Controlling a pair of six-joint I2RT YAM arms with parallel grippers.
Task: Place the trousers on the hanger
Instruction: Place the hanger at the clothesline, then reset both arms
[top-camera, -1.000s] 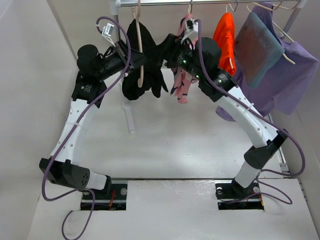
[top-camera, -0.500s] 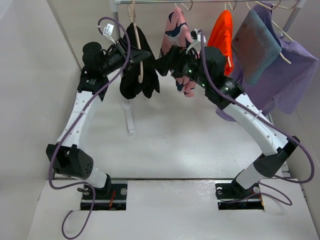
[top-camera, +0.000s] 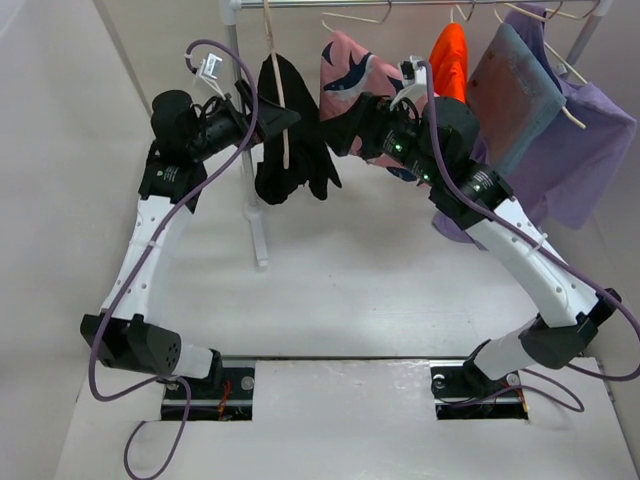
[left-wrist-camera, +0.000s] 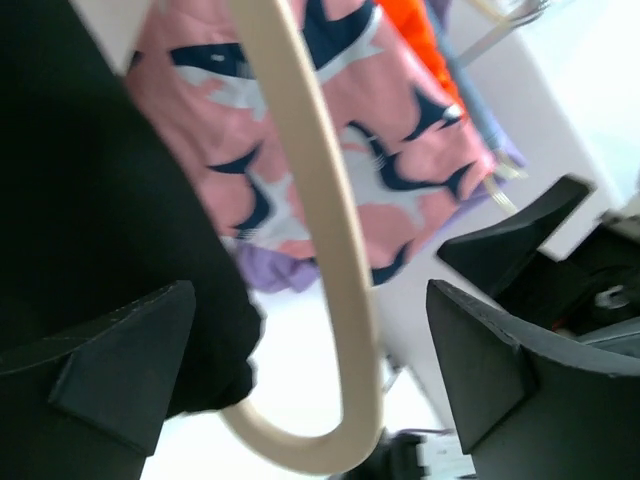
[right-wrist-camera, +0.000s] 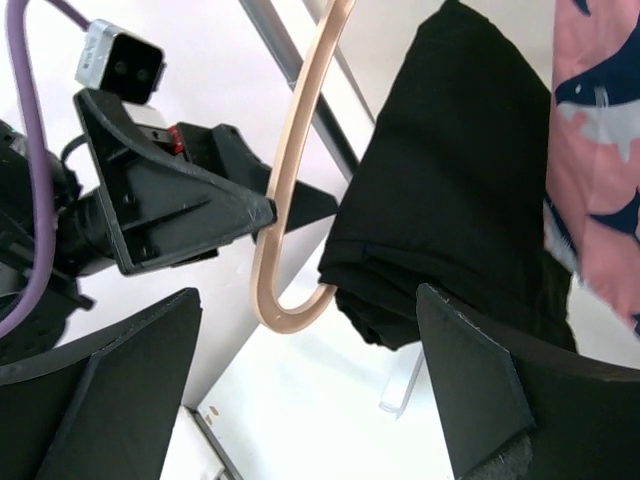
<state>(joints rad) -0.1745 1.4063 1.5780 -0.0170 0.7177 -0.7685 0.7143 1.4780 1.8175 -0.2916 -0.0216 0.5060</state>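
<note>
The pale wooden hanger (top-camera: 283, 110) hangs from the rail at the back left, with the black trousers (top-camera: 292, 150) draped over its lower bar. My left gripper (top-camera: 278, 120) stands open with the hanger's curved end (left-wrist-camera: 335, 250) between its fingers (left-wrist-camera: 120, 350), touching neither. The trousers (left-wrist-camera: 80, 180) fill the left of that view. My right gripper (top-camera: 332, 128) is open just right of the trousers, holding nothing. In the right wrist view the hanger (right-wrist-camera: 295, 170) and trousers (right-wrist-camera: 450, 180) hang beyond its open gripper (right-wrist-camera: 300, 400).
A pink patterned garment (top-camera: 355, 75), an orange one (top-camera: 450, 55), a teal-backed cloth (top-camera: 515, 95) and a purple shirt (top-camera: 585, 150) hang along the same rail (top-camera: 400, 4). The rail's upright post (top-camera: 243, 150) and foot (top-camera: 260, 240) stand by the left arm.
My left gripper has opened and let go of the hanger, which now hangs from the rail. The right gripper opened wider and drew back right; the pink garment was turned aside, still against the right arm.
</note>
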